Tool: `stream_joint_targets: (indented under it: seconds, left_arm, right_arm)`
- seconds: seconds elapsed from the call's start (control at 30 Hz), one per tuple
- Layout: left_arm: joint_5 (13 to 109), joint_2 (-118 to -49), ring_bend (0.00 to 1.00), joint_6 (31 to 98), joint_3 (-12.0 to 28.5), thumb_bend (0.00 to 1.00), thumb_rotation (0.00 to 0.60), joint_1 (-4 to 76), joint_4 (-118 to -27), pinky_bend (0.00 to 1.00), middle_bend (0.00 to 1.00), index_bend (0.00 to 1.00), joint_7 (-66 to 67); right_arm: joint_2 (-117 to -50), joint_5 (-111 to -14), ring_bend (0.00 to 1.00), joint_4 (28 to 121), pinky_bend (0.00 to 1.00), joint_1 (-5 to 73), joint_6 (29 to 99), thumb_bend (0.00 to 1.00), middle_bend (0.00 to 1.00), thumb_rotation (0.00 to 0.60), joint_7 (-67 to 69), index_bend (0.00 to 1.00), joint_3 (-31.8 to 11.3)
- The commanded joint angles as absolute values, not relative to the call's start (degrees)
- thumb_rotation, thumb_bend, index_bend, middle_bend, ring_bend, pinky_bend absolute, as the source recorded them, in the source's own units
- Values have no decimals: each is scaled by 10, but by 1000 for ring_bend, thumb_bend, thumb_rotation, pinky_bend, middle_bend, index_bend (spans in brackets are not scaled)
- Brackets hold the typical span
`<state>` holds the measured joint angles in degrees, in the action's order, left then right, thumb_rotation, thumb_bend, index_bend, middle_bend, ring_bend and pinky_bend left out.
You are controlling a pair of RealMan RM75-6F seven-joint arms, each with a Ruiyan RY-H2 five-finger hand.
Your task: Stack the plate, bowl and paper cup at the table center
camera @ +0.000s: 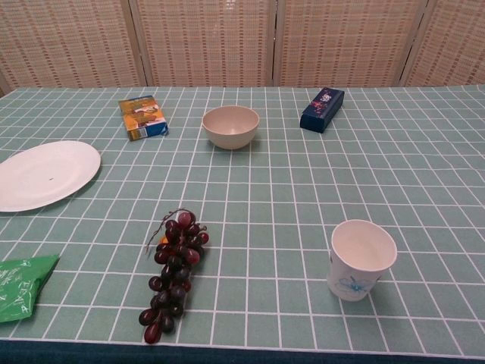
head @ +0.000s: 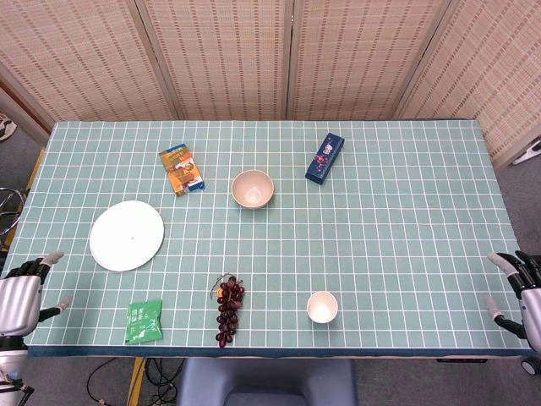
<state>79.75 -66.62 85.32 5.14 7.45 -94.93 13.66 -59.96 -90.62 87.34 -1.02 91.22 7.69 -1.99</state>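
A white plate (head: 127,235) (camera: 44,174) lies flat on the left side of the table. A cream bowl (head: 253,189) (camera: 230,126) stands upright near the middle, toward the back. A white paper cup (head: 322,307) (camera: 361,258) stands upright near the front edge, right of centre. My left hand (head: 24,293) hovers at the table's front left corner, fingers apart and holding nothing. My right hand (head: 517,291) hovers at the front right corner, fingers apart and empty. Neither hand shows in the chest view.
An orange snack box (head: 183,169) (camera: 142,117) lies behind the plate. A dark blue box (head: 325,157) (camera: 322,109) sits at the back right. A bunch of purple grapes (head: 228,306) (camera: 173,269) and a green packet (head: 144,320) (camera: 19,285) lie near the front edge.
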Motion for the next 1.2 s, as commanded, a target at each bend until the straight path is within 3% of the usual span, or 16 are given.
stream_joint_targets:
  seconds: [0.03, 0.37, 0.7, 0.8, 0.97, 1.07, 1.2]
  left_arm:
    - [798, -667, 325, 852, 52, 171, 600, 75, -948, 414, 324, 224, 137]
    - [802, -683, 325, 833, 55, 171, 600, 89, -917, 414, 324, 230, 125]
    - [813, -734, 343, 776, 62, 171, 600, 137, -807, 414, 328, 246, 85]
    - [813, -759, 450, 753, 64, 171, 600, 154, -762, 490, 446, 253, 73]
    - [813, -800, 695, 722, 65, 171, 600, 180, -691, 829, 745, 277, 57]
    - [816, -823, 813, 706, 62, 171, 600, 193, -657, 927, 866, 306, 50]
    - [815, -850, 897, 687, 59, 171, 600, 206, -622, 985, 956, 327, 45]
  right_arm:
    - [-599, -906, 101, 874, 208, -11, 913, 344, 177, 600, 77, 171, -20]
    - [-596, -906, 101, 877, 208, -14, 918, 343, 177, 600, 75, 171, -19]
    - [-593, -909, 101, 883, 208, -10, 914, 343, 177, 600, 70, 171, -20]
    - [-592, -909, 101, 884, 208, -10, 913, 343, 177, 600, 70, 171, -19]
    - [-591, -906, 101, 886, 208, -12, 914, 343, 177, 600, 68, 171, -18]
    - [-590, -904, 101, 886, 208, -14, 915, 343, 177, 600, 68, 171, -18]
    - [-589, -902, 101, 887, 208, -16, 917, 343, 177, 600, 67, 171, -18]
